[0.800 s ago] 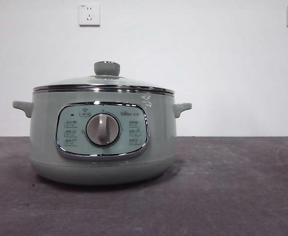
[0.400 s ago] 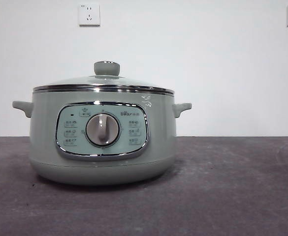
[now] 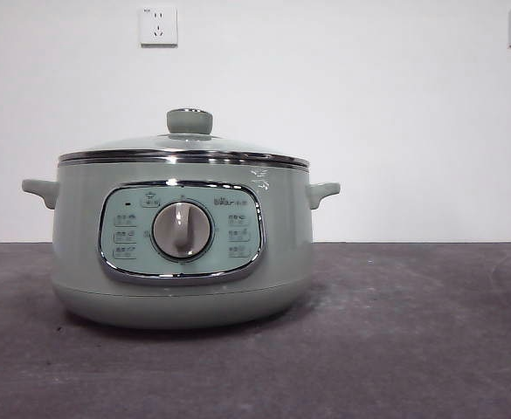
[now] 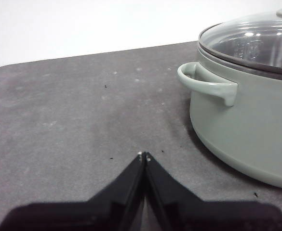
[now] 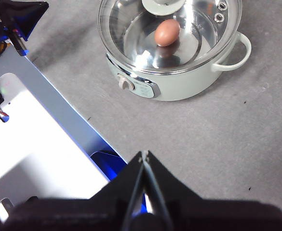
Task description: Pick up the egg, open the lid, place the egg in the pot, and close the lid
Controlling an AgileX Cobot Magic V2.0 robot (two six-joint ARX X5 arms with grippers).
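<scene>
The sage-green pot [image 3: 182, 253] stands on the dark table with its glass lid [image 3: 185, 144] seated on the rim. Through the lid [image 5: 179, 33] in the right wrist view, the brown egg [image 5: 167, 32] lies inside the pot [image 5: 179, 82]. My right gripper [image 5: 144, 155] hangs high above the table, well away from the pot, jaws shut and empty. My left gripper [image 4: 143, 156] sits low over the table beside the pot's side handle [image 4: 208, 86], shut on nothing. Neither gripper shows in the front view.
White wall with two sockets [image 3: 158, 25] behind the pot. In the right wrist view a white and blue base [image 5: 44, 144] lies by the table edge, with the other arm's dark jaws [image 5: 20, 17] at the corner.
</scene>
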